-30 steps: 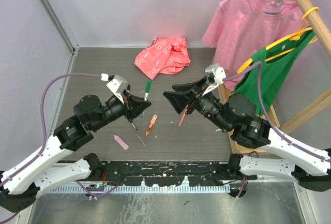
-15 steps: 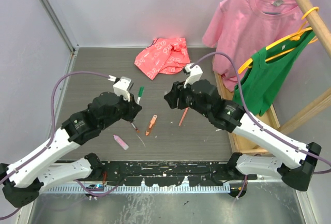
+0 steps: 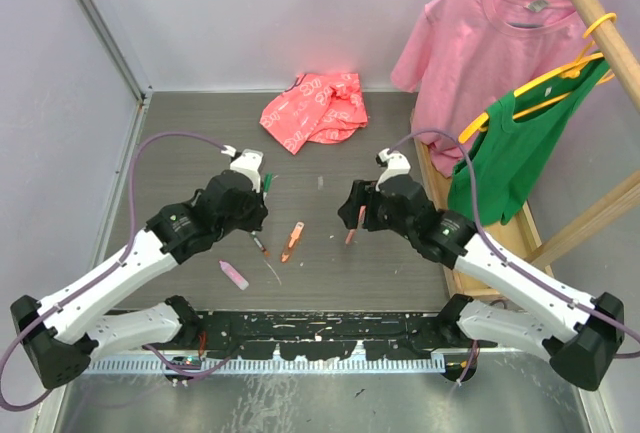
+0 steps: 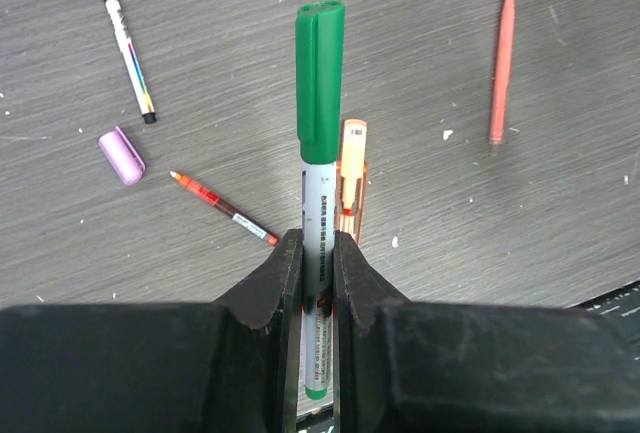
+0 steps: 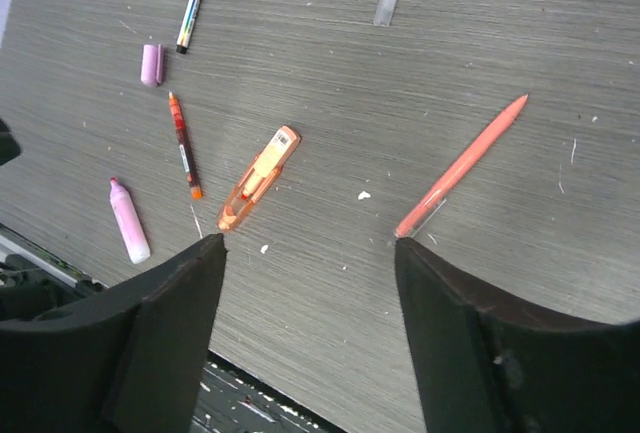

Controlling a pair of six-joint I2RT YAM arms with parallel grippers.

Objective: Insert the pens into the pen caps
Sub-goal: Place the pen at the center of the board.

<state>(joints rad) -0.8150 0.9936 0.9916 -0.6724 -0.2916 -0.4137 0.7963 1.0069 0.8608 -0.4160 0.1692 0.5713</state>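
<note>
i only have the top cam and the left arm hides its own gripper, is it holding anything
Observer: Yes. In the left wrist view the left gripper is shut on a white marker.
Operator: capped or bare
Observer: Capped. A green cap sits on the marker's far end.
Operator: and the right one
Observer: The right gripper is open and empty. The salmon pen lies untouched on the table below it.

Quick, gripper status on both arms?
Left gripper: closed on the white marker with green cap.
Right gripper: open, holding nothing.
</note>
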